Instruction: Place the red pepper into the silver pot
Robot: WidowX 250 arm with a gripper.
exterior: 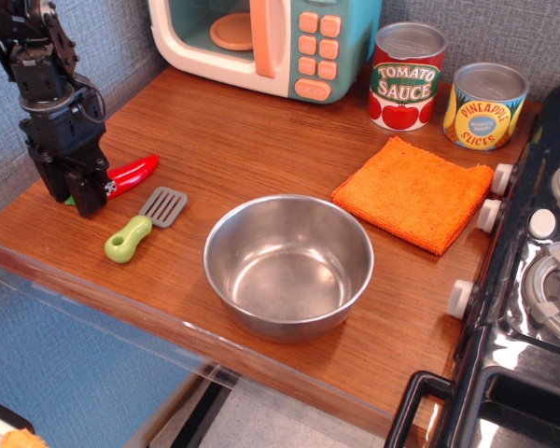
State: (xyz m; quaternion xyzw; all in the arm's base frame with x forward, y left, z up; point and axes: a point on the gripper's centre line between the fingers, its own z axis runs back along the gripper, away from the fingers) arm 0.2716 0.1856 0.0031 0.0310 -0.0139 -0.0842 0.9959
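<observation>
The red pepper [133, 173] lies at the left end of the wooden counter, its red tip pointing right and its green stem end between my fingers. My gripper [75, 198] stands upright over that stem end, its black fingers [95, 194] closed in on the pepper. The silver pot [288, 263] stands empty at the front middle of the counter, well to the right of the gripper.
A green-handled grey spatula [144, 224] lies just right of the gripper. An orange cloth [413, 191] lies right of the pot. A toy microwave [261, 42] and two cans [406, 75] stand at the back. A stove [541, 271] borders the right side. The counter's front edge [93, 289] is close.
</observation>
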